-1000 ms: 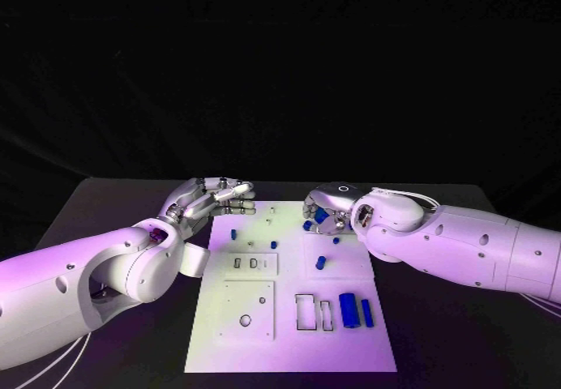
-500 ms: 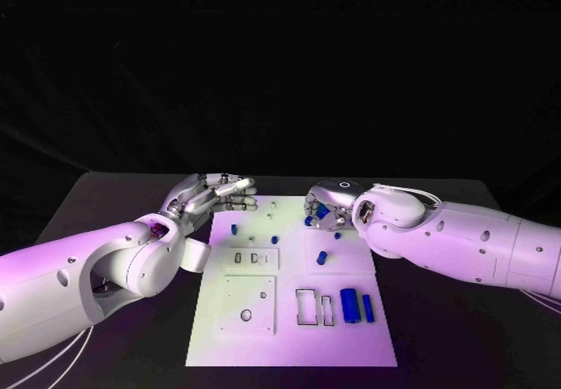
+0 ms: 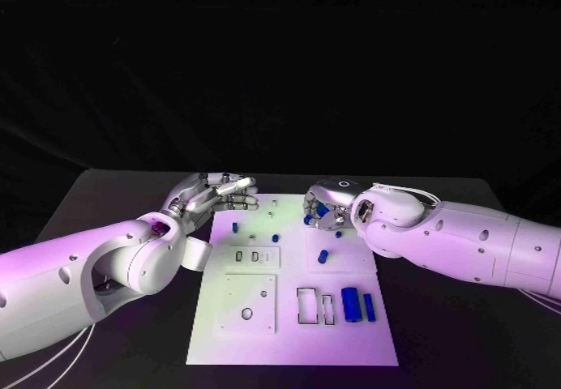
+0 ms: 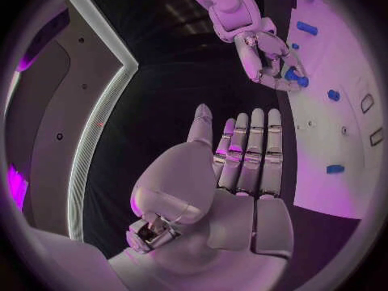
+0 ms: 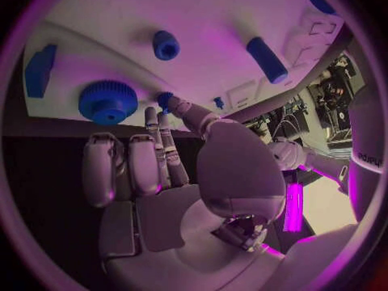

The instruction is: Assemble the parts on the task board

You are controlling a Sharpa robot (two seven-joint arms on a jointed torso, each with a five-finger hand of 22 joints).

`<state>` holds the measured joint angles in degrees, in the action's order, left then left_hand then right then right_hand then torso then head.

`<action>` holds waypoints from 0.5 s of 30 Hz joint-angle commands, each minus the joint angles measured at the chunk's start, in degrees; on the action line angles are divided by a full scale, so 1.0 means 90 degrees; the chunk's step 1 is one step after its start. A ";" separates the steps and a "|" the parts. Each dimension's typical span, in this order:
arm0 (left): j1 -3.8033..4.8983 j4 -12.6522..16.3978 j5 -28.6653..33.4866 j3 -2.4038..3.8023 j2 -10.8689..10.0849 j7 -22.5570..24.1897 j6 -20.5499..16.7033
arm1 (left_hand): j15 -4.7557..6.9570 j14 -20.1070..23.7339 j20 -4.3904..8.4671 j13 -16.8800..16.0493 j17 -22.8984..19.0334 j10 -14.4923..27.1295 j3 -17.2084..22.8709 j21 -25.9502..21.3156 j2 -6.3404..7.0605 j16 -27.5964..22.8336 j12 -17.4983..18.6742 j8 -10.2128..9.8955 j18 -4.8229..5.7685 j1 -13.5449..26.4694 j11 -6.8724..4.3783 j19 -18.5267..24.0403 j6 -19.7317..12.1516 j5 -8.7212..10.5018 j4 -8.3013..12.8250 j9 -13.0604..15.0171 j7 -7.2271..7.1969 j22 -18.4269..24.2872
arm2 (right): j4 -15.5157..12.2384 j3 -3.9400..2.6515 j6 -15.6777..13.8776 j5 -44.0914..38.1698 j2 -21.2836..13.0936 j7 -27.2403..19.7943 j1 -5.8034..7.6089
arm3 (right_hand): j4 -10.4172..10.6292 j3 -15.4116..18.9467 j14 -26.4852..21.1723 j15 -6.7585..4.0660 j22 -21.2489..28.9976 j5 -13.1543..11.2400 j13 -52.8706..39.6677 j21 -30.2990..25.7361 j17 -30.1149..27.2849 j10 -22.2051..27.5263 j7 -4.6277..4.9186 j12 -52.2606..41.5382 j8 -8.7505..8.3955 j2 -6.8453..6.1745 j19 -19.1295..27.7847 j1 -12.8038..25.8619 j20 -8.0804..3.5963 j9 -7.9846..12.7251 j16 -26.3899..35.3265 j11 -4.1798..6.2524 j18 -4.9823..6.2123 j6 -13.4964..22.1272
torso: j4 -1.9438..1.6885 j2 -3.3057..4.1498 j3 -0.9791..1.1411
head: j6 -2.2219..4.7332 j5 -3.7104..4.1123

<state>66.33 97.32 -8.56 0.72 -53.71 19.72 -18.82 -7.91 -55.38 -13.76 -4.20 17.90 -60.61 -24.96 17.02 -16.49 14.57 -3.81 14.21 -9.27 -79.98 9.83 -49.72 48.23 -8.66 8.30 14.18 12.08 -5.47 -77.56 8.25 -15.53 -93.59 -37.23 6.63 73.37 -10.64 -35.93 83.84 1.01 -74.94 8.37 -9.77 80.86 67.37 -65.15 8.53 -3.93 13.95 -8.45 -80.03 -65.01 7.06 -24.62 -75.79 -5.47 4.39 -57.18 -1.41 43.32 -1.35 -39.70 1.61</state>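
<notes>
Both hands at the far edge of the white task board

Head view: the left hand hovers released at the board's far-left corner; the right hand curls over small blue parts. Left wrist view: the fingers lie straight, apart, empty. Right wrist view: fingertips pinch a small blue peg beside the blue toothed gear.

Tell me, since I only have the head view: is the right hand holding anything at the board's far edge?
Observer: Yes. The right wrist view shows the right hand pinching a small blue peg at its fingertips.
Operator: Anything beside it?
Observer: A blue gear lies on the board next to the peg.
Operator: And the left hand?
Observer: In the left wrist view the left hand is flat, fingers straight, holding nothing.
</notes>
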 commanded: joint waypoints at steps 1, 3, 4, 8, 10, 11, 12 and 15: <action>0.0014 0.0020 0.0036 0.0006 0.0005 0.0008 0.0134 | 0.0009 0.0047 -0.0014 -0.0007 0.0005 0.0041 -0.0142 -0.0040 -0.0001 -0.0029 0.0016 -0.0021 -0.0111 0.0048 0.0020 0.0020 -0.0043 0.0019 0.0009 0.0010 -0.0002 0.0010 | 0.0039 0.0003 0.0022 -0.0007 0.0020 0.0023 -0.0025 | -0.0010 -0.0050 0.0123 -0.0004 -0.0087 -0.0035 0.0011 0.0042 0.0001 -0.0028 0.0007 0.0025 0.0007 -0.0049 -0.0021 0.0022 0.0006 -0.0011 -0.0023 -0.0006 -0.0115 -0.0006 | 0.0003 0.0013 -0.0005 | -0.0002 -0.0017; 0.0016 0.0021 0.0036 0.0006 0.0002 0.0003 0.0143 | 0.0008 0.0048 -0.0015 -0.0007 0.0007 0.0043 -0.0141 -0.0040 0.0000 -0.0030 0.0017 -0.0022 -0.0111 0.0049 0.0020 0.0021 -0.0046 0.0021 0.0010 0.0011 -0.0001 0.0011 | 0.0056 0.0004 0.0024 -0.0006 0.0030 0.0028 -0.0036 | -0.0009 -0.0056 0.0123 -0.0003 -0.0084 -0.0040 0.0014 0.0040 0.0002 -0.0022 0.0009 0.0028 0.0003 -0.0060 -0.0018 0.0024 0.0006 -0.0012 -0.0025 -0.0008 -0.0114 0.0001 | 0.0005 0.0014 -0.0001 | -0.0014 -0.0024; 0.0017 0.0021 0.0037 0.0006 0.0001 0.0001 0.0147 | 0.0007 0.0050 -0.0015 -0.0007 0.0010 0.0047 -0.0140 -0.0042 0.0001 -0.0033 0.0017 -0.0023 -0.0111 0.0049 0.0021 0.0022 -0.0050 0.0024 0.0012 0.0013 0.0000 0.0012 | 0.0059 0.0004 0.0024 -0.0006 0.0032 0.0029 -0.0038 | -0.0009 -0.0056 0.0123 -0.0003 -0.0084 -0.0040 0.0014 0.0040 0.0002 -0.0022 0.0009 0.0028 0.0003 -0.0060 -0.0018 0.0024 0.0006 -0.0012 -0.0025 -0.0008 -0.0114 0.0001 | 0.0005 0.0014 -0.0002 | -0.0015 -0.0024; 0.0019 0.0018 0.0037 0.0006 0.0000 -0.0010 0.0164 | 0.0007 0.0050 -0.0015 -0.0007 0.0010 0.0047 -0.0140 -0.0042 0.0001 -0.0033 0.0017 -0.0023 -0.0111 0.0049 0.0021 0.0022 -0.0050 0.0024 0.0012 0.0013 0.0000 0.0012 | 0.0062 0.0004 0.0009 -0.0006 0.0042 0.0030 -0.0050 | -0.0005 -0.0067 0.0121 -0.0001 -0.0090 -0.0048 0.0019 0.0042 -0.0004 -0.0009 0.0016 0.0033 -0.0005 -0.0085 -0.0018 0.0029 0.0008 -0.0015 -0.0025 -0.0013 -0.0115 0.0017 | 0.0010 0.0015 -0.0006 | -0.0019 -0.0020; 0.0019 0.0014 0.0037 0.0006 0.0001 -0.0015 0.0168 | 0.0005 0.0055 -0.0018 -0.0008 0.0017 0.0057 -0.0139 -0.0046 0.0002 -0.0039 0.0018 -0.0026 -0.0111 0.0052 0.0025 0.0026 -0.0061 0.0035 0.0017 0.0017 0.0003 0.0014 | 0.0053 0.0005 -0.0012 -0.0006 0.0045 0.0025 -0.0053 | -0.0005 -0.0067 0.0123 -0.0001 -0.0105 -0.0048 0.0019 0.0051 0.0007 -0.0008 0.0016 0.0033 -0.0006 -0.0085 -0.0028 0.0029 0.0008 -0.0015 -0.0032 -0.0013 -0.0118 0.0017 | 0.0010 0.0017 -0.0006 | -0.0016 -0.0019; 0.0019 0.0011 0.0037 0.0006 0.0002 -0.0017 0.0168 | 0.0005 0.0055 -0.0018 -0.0008 0.0017 0.0057 -0.0139 -0.0046 0.0002 -0.0039 0.0018 -0.0026 -0.0111 0.0052 0.0025 0.0026 -0.0061 0.0035 0.0017 0.0017 0.0003 0.0014 | 0.0047 0.0005 -0.0021 -0.0005 0.0046 0.0022 -0.0054 | -0.0003 -0.0071 0.0123 -0.0001 -0.0106 -0.0048 0.0019 0.0052 0.0007 -0.0009 0.0019 0.0032 -0.0009 -0.0091 -0.0029 0.0031 0.0009 -0.0016 -0.0033 -0.0014 -0.0118 0.0023 | 0.0012 0.0020 -0.0005 | -0.0011 -0.0020; 0.0019 0.0009 0.0038 0.0006 0.0002 -0.0018 0.0169 | 0.0005 0.0055 -0.0018 -0.0008 0.0017 0.0057 -0.0139 -0.0046 0.0002 -0.0039 0.0018 -0.0026 -0.0111 0.0052 0.0025 0.0026 -0.0061 0.0035 0.0017 0.0017 0.0003 0.0014 | 0.0042 0.0005 -0.0031 -0.0005 0.0047 0.0019 -0.0056 | -0.0003 -0.0071 0.0123 -0.0001 -0.0106 -0.0048 0.0019 0.0052 0.0007 -0.0009 0.0019 0.0032 -0.0009 -0.0091 -0.0029 0.0031 0.0009 -0.0016 -0.0033 -0.0014 -0.0118 0.0023 | 0.0012 0.0020 -0.0005 | -0.0011 -0.0020; 0.0020 0.0002 0.0046 0.0006 0.0002 -0.0021 0.0165 | 0.0003 0.0059 -0.0019 -0.0008 0.0022 0.0063 -0.0136 -0.0049 0.0000 -0.0044 0.0019 -0.0027 -0.0111 0.0054 0.0027 0.0028 -0.0068 0.0043 0.0019 0.0021 0.0006 0.0016 | 0.0030 0.0005 -0.0098 0.0004 0.0048 0.0011 -0.0058 | 0.0025 -0.0120 0.0139 -0.0004 -0.0178 -0.0040 0.0017 0.0096 0.0051 -0.0045 0.0011 0.0015 -0.0001 -0.0078 -0.0073 0.0026 0.0010 -0.0033 -0.0072 -0.0007 -0.0133 0.0010 | 0.0013 0.0024 -0.0003 | -0.0002 -0.0022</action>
<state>66.41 97.29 -8.45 0.72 -53.78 19.39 -18.45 -7.91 -55.38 -13.76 -4.20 18.01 -60.40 -24.96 16.80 -16.49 14.57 -3.81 14.20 -9.27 -79.98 10.03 -49.72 48.03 -8.66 8.30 14.31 12.28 -5.42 -77.18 8.23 -15.96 -93.37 -36.87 6.63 72.97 -10.39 -36.85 83.84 1.01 -74.93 8.32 -9.67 81.57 67.80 -65.23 8.53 -3.93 13.95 -8.68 -80.38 -64.78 7.17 -24.88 -76.35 -5.55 3.84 -57.18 -1.31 43.49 -1.38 -39.80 1.42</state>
